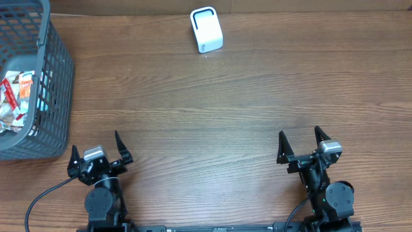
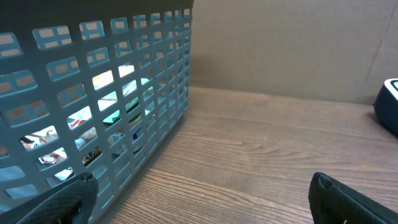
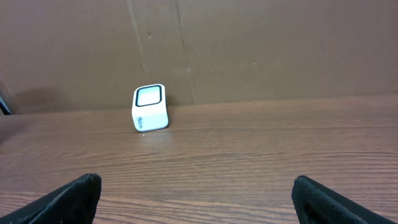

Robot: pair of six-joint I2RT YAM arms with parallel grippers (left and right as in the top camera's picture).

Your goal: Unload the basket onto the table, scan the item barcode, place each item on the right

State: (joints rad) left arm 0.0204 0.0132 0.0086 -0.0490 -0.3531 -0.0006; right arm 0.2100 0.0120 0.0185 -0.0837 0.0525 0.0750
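One scanner, overhead: white scanner [image 1: 206, 30] at far edge of table [image 1: 225, 103], mid; long axis runs away from the arms, window up.
Basket, overhead: one grey basket [image 1: 61, 77], far left; packets [image 1: 16, 96] heaped inside, count and heading unclear.
Claws, overhead: left gripper [image 1: 96, 140] and right gripper [image 1: 299, 131] at near edge, two total, both wide, empty.
Left wrist: basket wall close on left, packets behind grid; scanner edge far right.
Right wrist: scanner ahead-left, well apart; jaws spread, nothing between.
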